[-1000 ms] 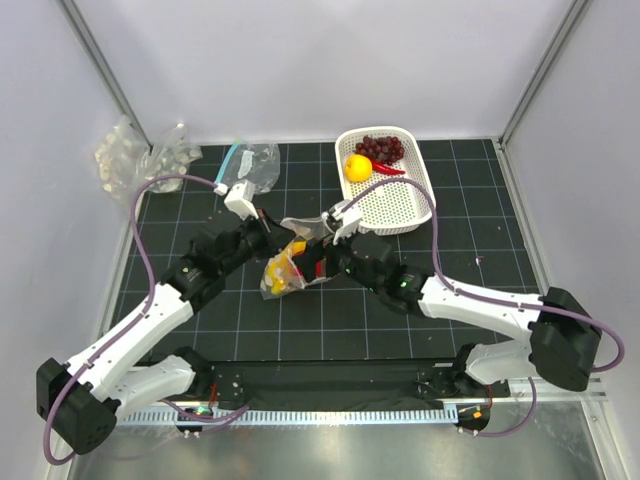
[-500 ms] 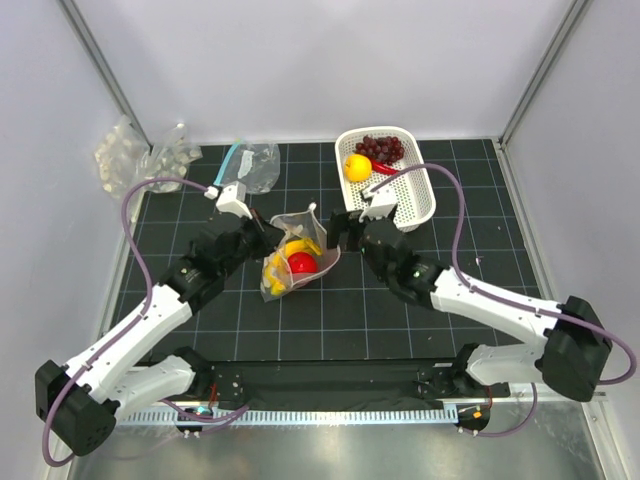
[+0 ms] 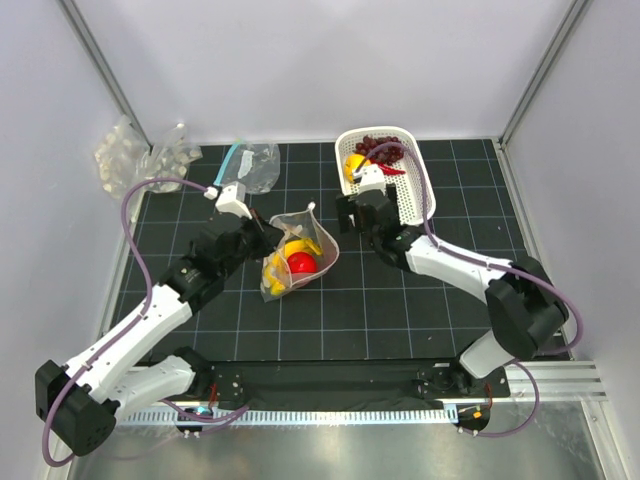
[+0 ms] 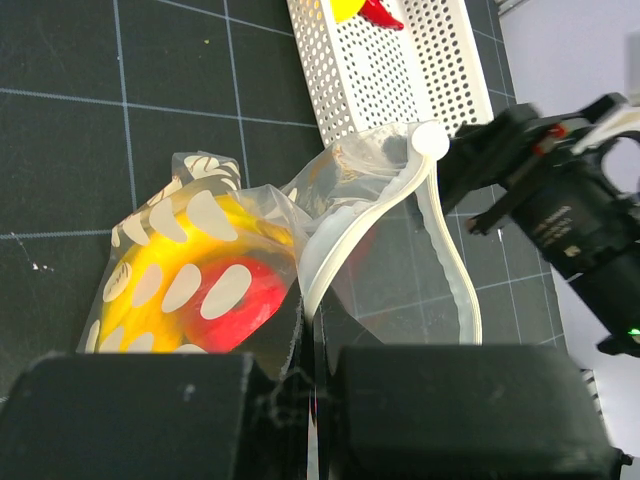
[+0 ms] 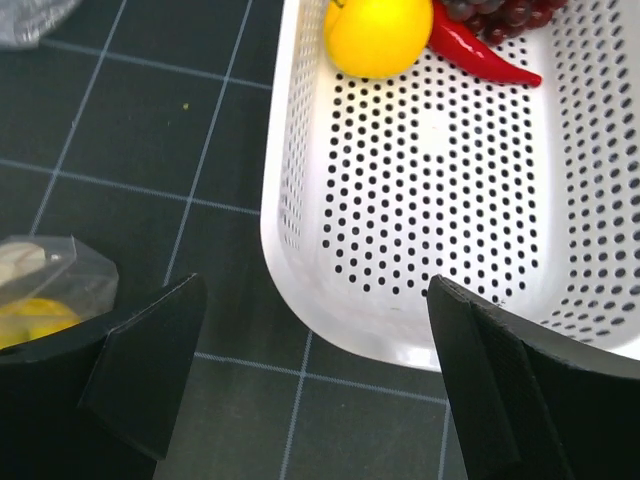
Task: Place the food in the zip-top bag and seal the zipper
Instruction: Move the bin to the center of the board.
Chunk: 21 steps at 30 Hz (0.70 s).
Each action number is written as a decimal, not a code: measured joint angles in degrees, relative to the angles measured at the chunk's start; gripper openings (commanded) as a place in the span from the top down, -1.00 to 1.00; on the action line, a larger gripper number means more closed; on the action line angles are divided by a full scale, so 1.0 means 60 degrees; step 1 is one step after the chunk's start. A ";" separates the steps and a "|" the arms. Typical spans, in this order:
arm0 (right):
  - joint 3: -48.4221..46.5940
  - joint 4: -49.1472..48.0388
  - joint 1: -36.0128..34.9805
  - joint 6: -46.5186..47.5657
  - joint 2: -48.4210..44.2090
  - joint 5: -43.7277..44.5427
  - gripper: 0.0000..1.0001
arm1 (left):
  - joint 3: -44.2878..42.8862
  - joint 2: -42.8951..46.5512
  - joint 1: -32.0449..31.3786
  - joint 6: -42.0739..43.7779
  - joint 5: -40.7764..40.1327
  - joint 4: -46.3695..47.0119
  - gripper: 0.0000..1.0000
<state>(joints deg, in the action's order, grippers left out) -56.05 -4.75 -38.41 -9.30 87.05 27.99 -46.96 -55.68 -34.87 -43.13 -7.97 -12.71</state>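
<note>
The zip-top bag (image 3: 300, 252) lies mid-table with its mouth open toward the right. The yellow banana (image 3: 283, 262) and the round red fruit (image 3: 303, 264) are inside it. My left gripper (image 3: 264, 233) is shut on the bag's rim, whose pale zipper (image 4: 440, 235) curves open in the left wrist view. My right gripper (image 3: 350, 210) is open and empty, just off the near left corner of the white basket (image 3: 402, 205). The round yellow fruit (image 5: 378, 35), the thin red chili (image 5: 482, 56) and the grape bunch (image 5: 505, 12) lie in the basket's far end.
A clear bag with a teal strip (image 3: 250, 163) lies at the back, left of the basket. Bumpy clear packs (image 3: 135, 152) sit in the far left corner. The enclosure walls stand on three sides.
The red fruit has gone into the bag and my right gripper has let go. It has pulled back from the bag's mouth to the basket. My left gripper still holds the rim.
</note>
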 measured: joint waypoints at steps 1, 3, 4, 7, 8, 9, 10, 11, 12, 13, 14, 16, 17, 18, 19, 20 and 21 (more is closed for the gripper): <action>0.0000 -0.0073 0.0000 0.0244 0.0157 -0.0087 -0.99 | 0.0000 -0.0015 0.0000 0.0000 0.0000 0.0004 0.98; -0.0004 -0.0175 0.0000 0.0616 0.0426 -0.0291 -0.99 | 0.0000 -0.0055 0.0000 0.0000 0.0004 0.0000 0.99; -0.0018 -0.0168 0.0004 0.0783 0.0576 -0.0415 -0.99 | 0.0000 -0.0087 0.0000 0.0000 0.0004 0.0000 0.99; -0.0313 0.0036 0.0004 0.1071 0.1078 -0.0659 -0.99 | 0.0000 -0.0182 0.0000 0.0000 0.0007 0.0004 0.99; -0.0481 0.0113 0.0007 0.1137 0.1293 -0.0710 -0.99 | 0.0000 -0.0204 0.0000 0.0000 0.0007 0.0000 0.98; -0.0648 0.0208 0.0015 0.1184 0.1472 -0.0769 -0.98 | 0.0000 -0.0215 0.0000 0.0000 0.0007 0.0000 0.99; -0.0765 0.0288 0.0029 0.1220 0.1592 -0.0801 -0.98 | 0.0000 -0.0215 0.0000 0.0004 0.0007 0.0000 0.99; -0.0871 0.0361 0.0040 0.1246 0.1701 -0.0831 -0.95 | 0.0000 -0.0215 0.0000 0.0004 0.0007 0.0004 0.98; -0.0954 0.0452 0.0051 0.1257 0.1774 -0.0856 -0.93 | 0.0000 -0.0215 0.0000 0.0004 0.0007 0.0004 0.99; -0.1024 0.0568 0.0069 0.1257 0.1821 -0.0885 -0.88 | 0.0000 -0.0215 0.0000 0.0004 0.0007 0.0000 0.99; -0.1082 0.0688 0.0091 0.1257 0.1858 -0.0911 -0.86 | 0.0000 -0.0215 0.0000 0.0004 0.0007 0.0000 0.99; -0.1275 0.1045 0.0138 0.1235 0.1931 -0.0951 -0.82 | 0.0000 -0.0215 0.0000 0.0004 0.0007 0.0004 0.99; -0.1392 0.1213 0.0171 0.1217 0.1974 -0.0965 -0.80 | 0.0000 -0.0215 0.0000 0.0004 0.0004 0.0000 0.99; -0.1472 0.1304 0.0193 0.1206 0.2007 -0.0984 -0.75 | 0.0000 -0.0215 0.0000 0.0004 0.0007 0.0000 0.99; -0.1570 0.1413 0.0222 0.1173 0.2051 -0.1024 -0.65 | 0.0000 -0.0215 0.0000 0.0004 0.0004 0.0004 0.99; -0.1643 0.1515 0.0251 0.1133 0.2080 -0.1064 -0.60 | 0.0000 -0.0215 0.0000 0.0004 0.0004 0.0000 0.99; -0.1727 0.1668 0.0295 0.1067 0.2124 -0.1104 -0.53 | 0.0000 -0.0215 0.0000 0.0004 0.0004 0.0004 0.99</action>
<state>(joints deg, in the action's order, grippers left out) -66.41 5.26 -36.64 -2.90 99.79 21.37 -46.96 -56.97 -34.87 -43.11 -7.94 -12.69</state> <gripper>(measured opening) 0.826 0.017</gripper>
